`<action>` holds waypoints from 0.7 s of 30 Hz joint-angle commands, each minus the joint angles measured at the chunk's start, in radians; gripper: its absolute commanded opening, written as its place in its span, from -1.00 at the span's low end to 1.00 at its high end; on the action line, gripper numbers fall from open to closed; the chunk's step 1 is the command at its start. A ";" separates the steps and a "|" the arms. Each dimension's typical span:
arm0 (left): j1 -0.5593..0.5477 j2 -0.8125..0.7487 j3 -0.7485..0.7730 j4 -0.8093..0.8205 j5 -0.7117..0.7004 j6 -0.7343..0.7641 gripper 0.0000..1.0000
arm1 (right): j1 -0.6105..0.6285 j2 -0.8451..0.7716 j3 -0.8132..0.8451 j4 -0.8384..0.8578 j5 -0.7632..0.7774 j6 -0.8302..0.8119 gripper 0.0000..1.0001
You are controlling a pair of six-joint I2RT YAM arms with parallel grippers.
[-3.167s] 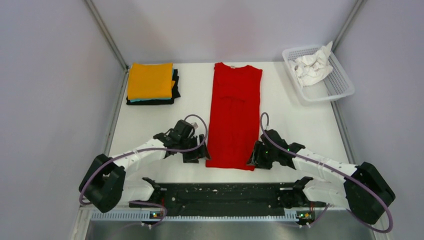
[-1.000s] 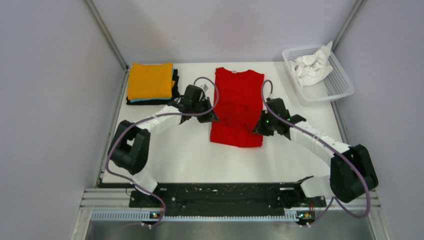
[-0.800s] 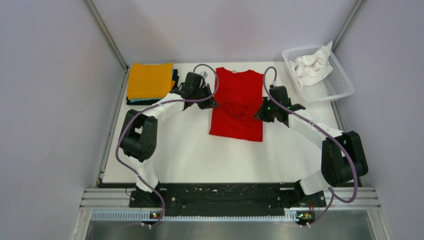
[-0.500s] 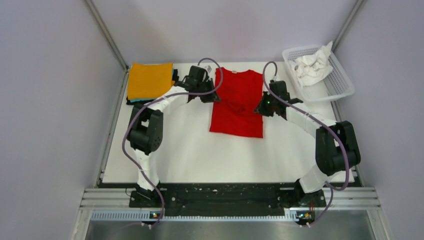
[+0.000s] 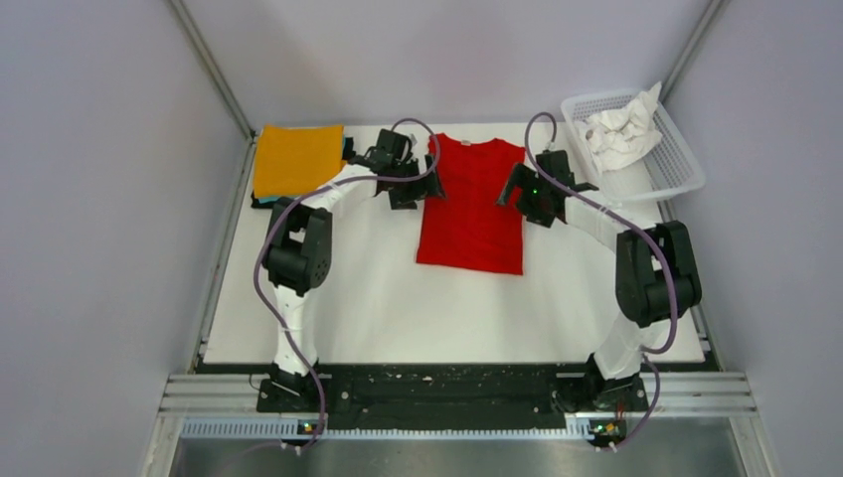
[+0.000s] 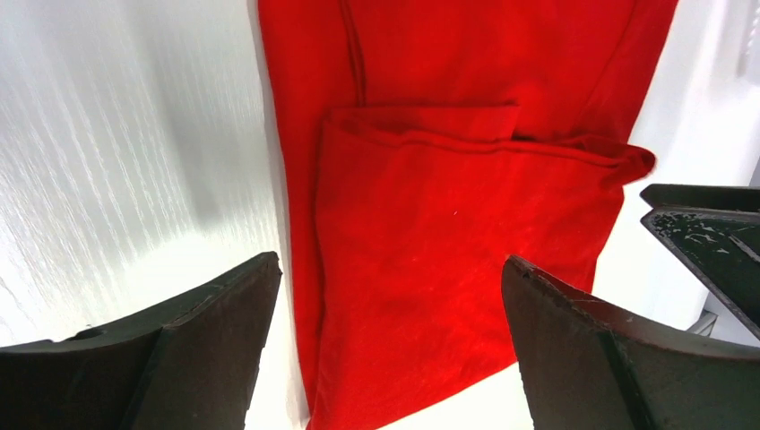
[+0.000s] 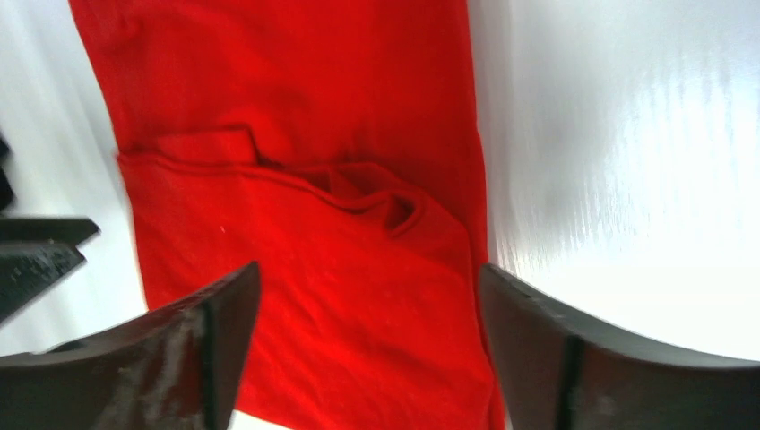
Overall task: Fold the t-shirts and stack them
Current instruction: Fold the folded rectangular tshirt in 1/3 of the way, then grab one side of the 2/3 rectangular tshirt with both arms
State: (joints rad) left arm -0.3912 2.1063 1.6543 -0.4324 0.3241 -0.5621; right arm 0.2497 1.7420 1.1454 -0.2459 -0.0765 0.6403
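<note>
The bright red t-shirt (image 5: 470, 224) lies with its lower third folded up in the middle of the table, its loose hem edge lying back near the shirt's middle. My left gripper (image 5: 416, 191) hovers open at the shirt's far left edge. My right gripper (image 5: 519, 191) hovers open at its far right edge. In the left wrist view the red t-shirt (image 6: 448, 224) shows its folded-over layer under the open left gripper (image 6: 390, 262), nothing between the fingers. The right wrist view shows the same t-shirt (image 7: 323, 269) below the open right gripper (image 7: 369, 269).
A folded stack with the orange t-shirt (image 5: 296, 159) on top, teal and black edges under it, sits at the far left. A white mesh basket (image 5: 686, 171) at the far right holds a crumpled white t-shirt (image 5: 621, 131). Grey walls close in both sides.
Both grippers carried the red t-shirt's near hem to the shirt's middle, folding up its lower third. Both then opened and let the cloth go.
</note>
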 commanded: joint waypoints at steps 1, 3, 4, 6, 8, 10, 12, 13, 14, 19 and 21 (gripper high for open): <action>0.004 -0.084 0.005 0.010 -0.014 0.011 0.97 | -0.009 -0.055 0.036 0.041 0.045 0.006 0.97; 0.004 -0.118 -0.039 0.010 -0.020 0.008 0.97 | -0.010 -0.094 0.001 0.049 0.046 -0.007 0.97; 0.004 -0.137 -0.068 0.008 -0.021 0.004 0.97 | -0.010 -0.112 -0.020 0.048 0.043 -0.015 0.97; 0.003 -0.182 -0.142 0.008 -0.018 -0.005 0.97 | -0.010 -0.150 -0.067 0.033 0.024 -0.024 0.97; 0.005 -0.232 -0.235 0.025 -0.018 -0.020 0.97 | -0.009 -0.189 -0.135 0.023 -0.006 -0.028 0.97; 0.002 -0.282 -0.351 0.052 -0.016 -0.040 0.97 | -0.009 -0.226 -0.209 0.002 -0.038 -0.028 0.97; 0.002 -0.319 -0.433 0.083 -0.003 -0.064 0.98 | -0.009 -0.256 -0.269 -0.010 -0.070 -0.025 0.97; 0.001 -0.330 -0.466 0.100 0.006 -0.073 0.97 | -0.009 -0.270 -0.297 -0.012 -0.086 -0.019 0.97; -0.001 -0.335 -0.492 0.118 0.013 -0.086 0.97 | -0.009 -0.281 -0.323 -0.010 -0.102 -0.014 0.98; -0.020 -0.314 -0.550 0.182 0.038 -0.131 0.85 | -0.010 -0.288 -0.386 -0.013 -0.107 -0.010 0.97; -0.026 -0.304 -0.556 0.189 0.032 -0.143 0.75 | -0.010 -0.282 -0.392 -0.020 -0.124 -0.012 0.91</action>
State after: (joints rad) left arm -0.4000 1.8069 1.1172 -0.3336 0.3435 -0.6647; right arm 0.2455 1.4807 0.7643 -0.2626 -0.1680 0.6308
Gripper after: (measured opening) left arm 0.916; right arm 0.976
